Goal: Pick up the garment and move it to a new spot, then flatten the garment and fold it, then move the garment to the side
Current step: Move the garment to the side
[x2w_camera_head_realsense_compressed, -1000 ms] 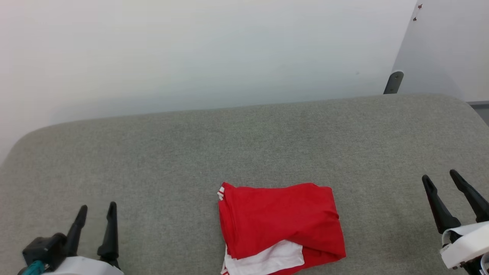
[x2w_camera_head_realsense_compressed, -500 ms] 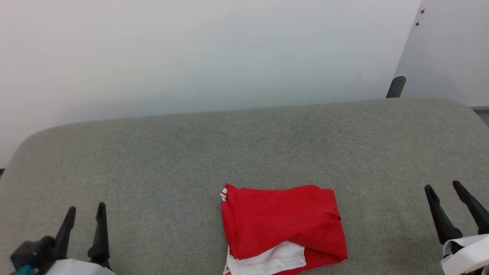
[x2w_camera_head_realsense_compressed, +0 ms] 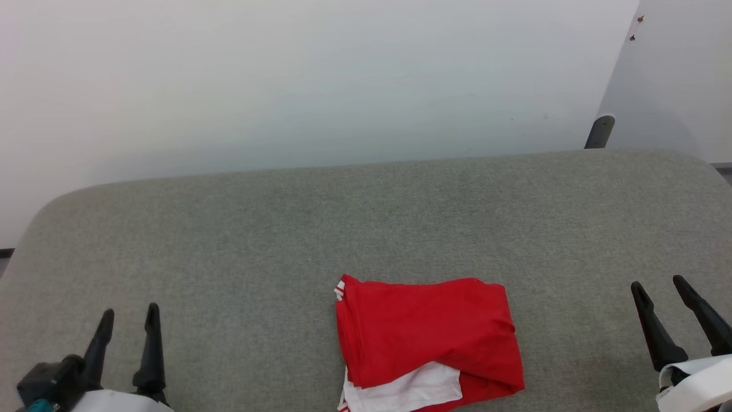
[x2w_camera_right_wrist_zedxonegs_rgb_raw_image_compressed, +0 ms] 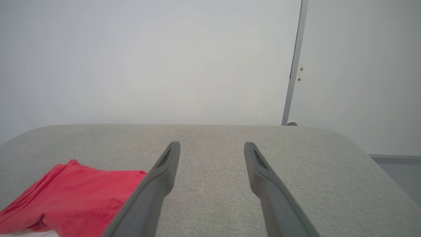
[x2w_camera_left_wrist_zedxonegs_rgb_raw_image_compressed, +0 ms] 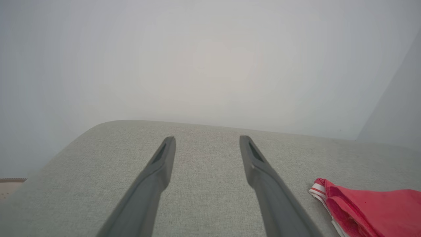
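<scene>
The left gripper (x2w_camera_head_realsense_compressed: 128, 320) hangs spread and empty. The garment (x2w_camera_head_realsense_compressed: 426, 340) lies folded on the grey table (x2w_camera_head_realsense_compressed: 257, 229), mid-front. The right gripper (x2w_camera_head_realsense_compressed: 657, 292) gapes empty; pinching one layer could likely unravel the fold.

No text, label, brand, number or sign can be read; the garment (x2w_camera_head_realsense_compressed: 426, 337) lies folded with only plain red and white cloth facing up, and no lettering shows on it
</scene>
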Robot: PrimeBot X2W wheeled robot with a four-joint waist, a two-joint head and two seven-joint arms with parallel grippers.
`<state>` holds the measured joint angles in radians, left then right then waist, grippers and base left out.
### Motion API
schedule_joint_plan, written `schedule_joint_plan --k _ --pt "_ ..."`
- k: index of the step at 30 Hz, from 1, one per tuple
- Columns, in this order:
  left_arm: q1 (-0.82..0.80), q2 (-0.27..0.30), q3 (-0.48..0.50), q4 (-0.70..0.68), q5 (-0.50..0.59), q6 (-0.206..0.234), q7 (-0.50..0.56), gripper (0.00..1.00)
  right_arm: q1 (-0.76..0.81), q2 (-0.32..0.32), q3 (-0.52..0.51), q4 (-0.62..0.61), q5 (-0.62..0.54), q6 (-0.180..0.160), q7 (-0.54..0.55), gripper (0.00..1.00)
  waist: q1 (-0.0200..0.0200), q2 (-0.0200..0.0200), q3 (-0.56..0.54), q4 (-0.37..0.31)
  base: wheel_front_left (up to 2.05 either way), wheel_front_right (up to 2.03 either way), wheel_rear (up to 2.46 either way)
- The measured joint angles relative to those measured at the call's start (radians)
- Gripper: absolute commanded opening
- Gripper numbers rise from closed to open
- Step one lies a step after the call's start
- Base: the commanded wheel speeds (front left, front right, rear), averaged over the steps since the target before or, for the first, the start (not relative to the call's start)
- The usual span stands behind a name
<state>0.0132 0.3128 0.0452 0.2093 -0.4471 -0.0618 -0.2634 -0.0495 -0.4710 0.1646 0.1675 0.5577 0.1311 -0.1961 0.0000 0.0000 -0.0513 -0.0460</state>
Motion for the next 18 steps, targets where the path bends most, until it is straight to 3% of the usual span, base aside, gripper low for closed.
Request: schedule_joint_plan --k 5,18 --pt "0.005 -0.007 -0.001 -0.003 0.002 0.0 0.0 1.0 0.003 0.008 0.004 -0.007 0.001 0.0 0.027 1.0 0.0 0.0 0.001 0.008 0.0 0.0 0.0" --pt "0.007 -0.019 -0.046 -0.019 0.018 0.0 0.016 1.0 -0.068 -0.004 0.124 0.03 0.125 0.0 0.272 1.0 0.0 0.0001 0.031 0.081 0.0 0.0 0.0"
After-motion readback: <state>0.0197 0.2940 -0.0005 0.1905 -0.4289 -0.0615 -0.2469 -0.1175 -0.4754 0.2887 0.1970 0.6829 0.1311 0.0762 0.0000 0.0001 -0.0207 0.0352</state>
